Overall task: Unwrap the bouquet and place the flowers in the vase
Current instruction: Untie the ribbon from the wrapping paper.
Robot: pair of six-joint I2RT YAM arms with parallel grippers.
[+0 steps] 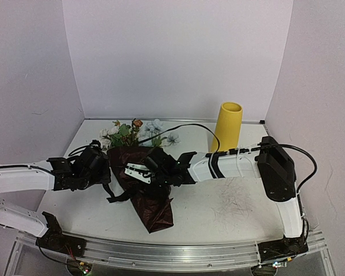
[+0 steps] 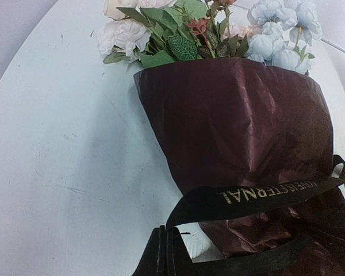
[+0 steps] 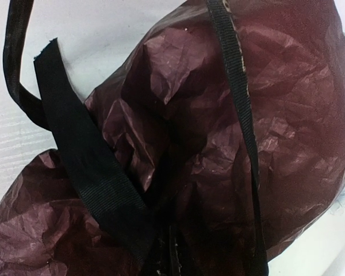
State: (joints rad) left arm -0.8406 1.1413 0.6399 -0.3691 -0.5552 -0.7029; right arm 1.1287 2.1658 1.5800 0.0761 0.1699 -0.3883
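The bouquet (image 1: 142, 184) lies on the white table with its blooms toward the back wall. The flowers (image 1: 132, 131), white, pale blue and peach (image 2: 184, 34), stick out of the dark red crinkled wrap (image 2: 236, 126). A black ribbon (image 2: 264, 192) with gold lettering crosses the wrap. My left gripper (image 2: 167, 233) is shut on one end of this ribbon at the wrap's left side (image 1: 107, 171). My right gripper (image 1: 128, 169) is low over the wrap's middle; its jaws (image 3: 172, 247) are shut where a wide band of ribbon (image 3: 86, 172) runs into them. The yellow vase (image 1: 228, 126) stands upright at the back right.
My right arm (image 1: 236, 164) reaches across the table in front of the vase, its cable (image 1: 184, 126) arching over the blooms. Dark scuff marks (image 1: 236, 201) cover the table's right front. Pale walls close the back and both sides; a metal rail (image 1: 172, 253) runs along the near edge.
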